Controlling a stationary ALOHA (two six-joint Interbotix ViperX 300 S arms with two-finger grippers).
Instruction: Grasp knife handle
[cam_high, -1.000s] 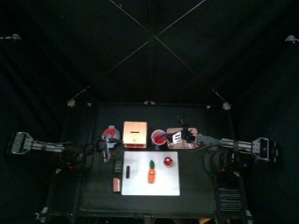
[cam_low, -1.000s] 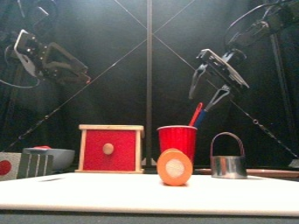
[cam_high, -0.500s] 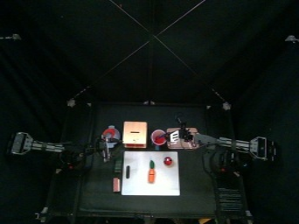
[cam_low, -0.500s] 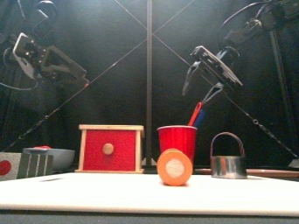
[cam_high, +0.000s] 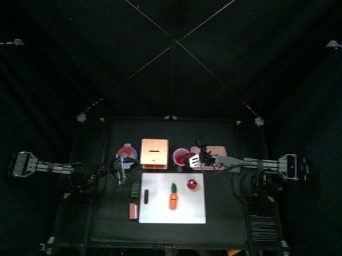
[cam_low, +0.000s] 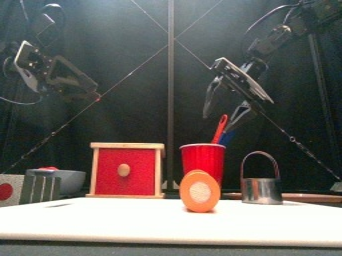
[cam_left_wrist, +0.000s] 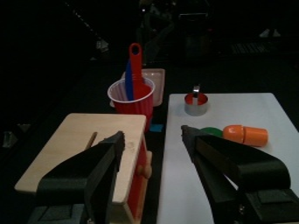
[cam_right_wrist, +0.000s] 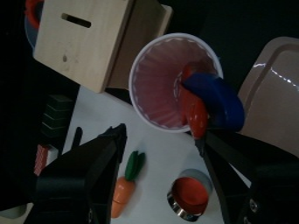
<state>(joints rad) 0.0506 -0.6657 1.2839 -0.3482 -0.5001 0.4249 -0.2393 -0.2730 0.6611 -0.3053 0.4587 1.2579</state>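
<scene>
A red cup (cam_low: 203, 160) stands behind the white board and holds a red handle (cam_low: 221, 129) and a blue handle (cam_low: 229, 133). I cannot tell which belongs to the knife. My right gripper (cam_low: 227, 100) hangs open just above the cup, touching nothing. In the right wrist view the cup (cam_right_wrist: 158, 74) is seen from above, with the red handle (cam_right_wrist: 197, 109) and blue handle (cam_right_wrist: 222, 98) leaning on its rim, between my spread jaws (cam_right_wrist: 160, 140). From above, the right gripper (cam_high: 199, 156) sits over the cup (cam_high: 182, 156). My left gripper (cam_left_wrist: 152, 140) is open, raised at the left (cam_low: 40, 68).
A wooden box with a red front (cam_low: 127, 170) stands left of the cup, and a small metal cup (cam_low: 261, 178) to its right. A carrot (cam_high: 175, 195) lies on the white board (cam_high: 160, 212). Small red and grey items (cam_low: 40, 184) sit far left.
My right gripper has moved left and a little lower, from beside the cup to over its handles, staying open. The left arm has barely moved.
</scene>
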